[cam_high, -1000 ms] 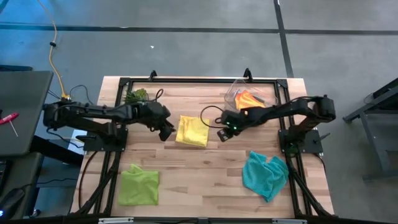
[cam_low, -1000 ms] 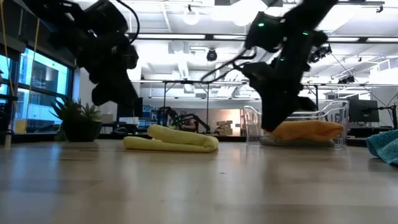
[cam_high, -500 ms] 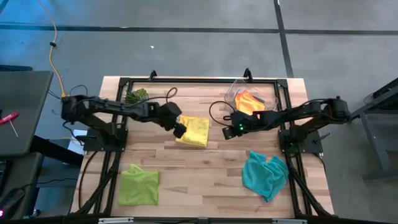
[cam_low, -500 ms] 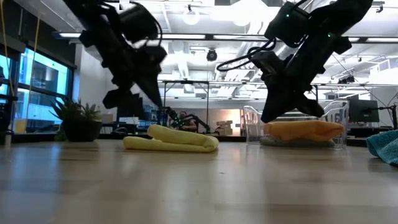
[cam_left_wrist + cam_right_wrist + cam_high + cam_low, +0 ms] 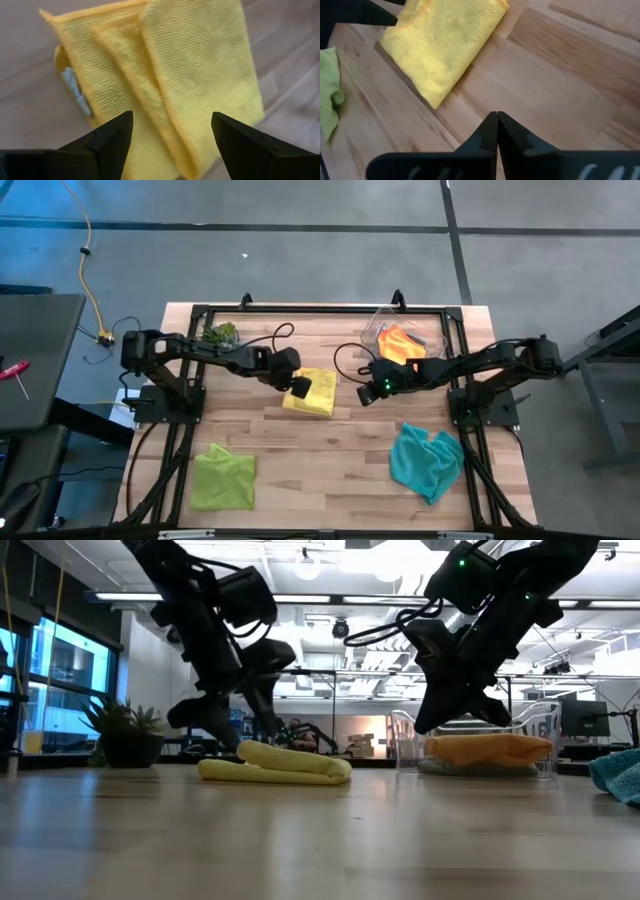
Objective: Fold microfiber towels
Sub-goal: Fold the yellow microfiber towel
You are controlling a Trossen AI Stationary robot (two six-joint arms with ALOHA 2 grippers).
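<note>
A folded yellow towel (image 5: pixel 318 392) (image 5: pixel 175 75) lies flat on the wooden table, slightly left of its middle. My left gripper (image 5: pixel 298 388) (image 5: pixel 172 137) is open and slants down over the towel's left part, one finger on either side of a folded edge. My right gripper (image 5: pixel 364 393) (image 5: pixel 496 120) is shut and hangs above bare wood just right of the towel. A lime green towel (image 5: pixel 222 478) lies at the near left and a crumpled teal one (image 5: pixel 427 460) at the near right. An orange towel (image 5: pixel 400 340) sits in a clear bin. My left gripper stands open close over the yellow towel's left part (image 5: pixel 150 100), coming from the table's left and slanting down. Whether its fingertips (image 5: pixel 272 735) touch the cloth I cannot tell.
The clear plastic bin (image 5: pixel 385 320) stands at the far right and a small green plant (image 5: pixel 218 333) at the far left. Black frame rails run along the table's edges. Bare wood lies between the yellow towel and the near edge.
My left gripper has gone toward the table's right, over the yellow towel, sinking a little and rolling about its own line, and it has opened. My right gripper has risen a little. The yellow towel has stayed put.
</note>
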